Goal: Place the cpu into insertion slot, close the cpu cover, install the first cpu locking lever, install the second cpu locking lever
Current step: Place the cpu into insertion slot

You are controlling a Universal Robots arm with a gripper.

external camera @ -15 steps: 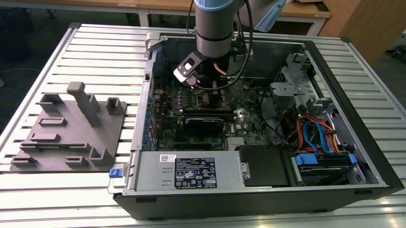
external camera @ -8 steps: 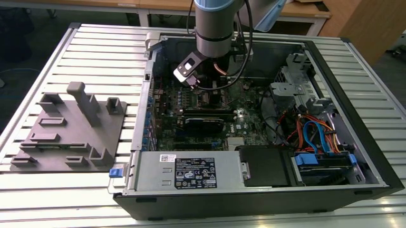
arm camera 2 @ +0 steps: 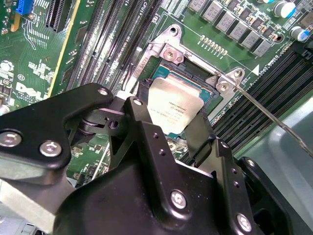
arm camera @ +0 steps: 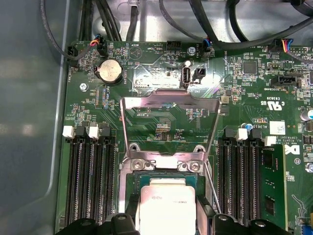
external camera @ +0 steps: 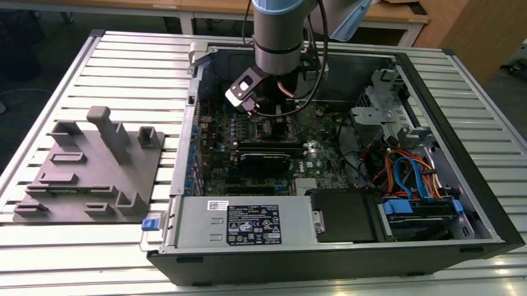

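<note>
Arm (external camera: pixel 280 37): silver-grey tube, black ring, pale blue joint cap.
Cable (external camera: pixel 323 61): black, alongside arm.
Gripper (arm camera 2: pixel 171 115): matte black links, silver screws (arm camera 2: pixel 178 198).

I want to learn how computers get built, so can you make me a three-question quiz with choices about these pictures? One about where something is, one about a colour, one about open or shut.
1. Where is the cpu?
A. in a person's hand
B. between the tool's fingers, at the insertion slot
C. on the floor

2. What colour is the circuit board around the slot?
A. green
B. red
C. white

3. How is the cpu cover?
A. shut over the cpu
B. taken right off
C. open, tipped away from the slot

Answers:
1 B: both wrist views show a black finger at each side of the chip, at the socket.
2 A: the board is green in both wrist views.
3 C: in the first wrist view the silvery frame lies beyond the socket, with the board showing through its cut-out.
</note>
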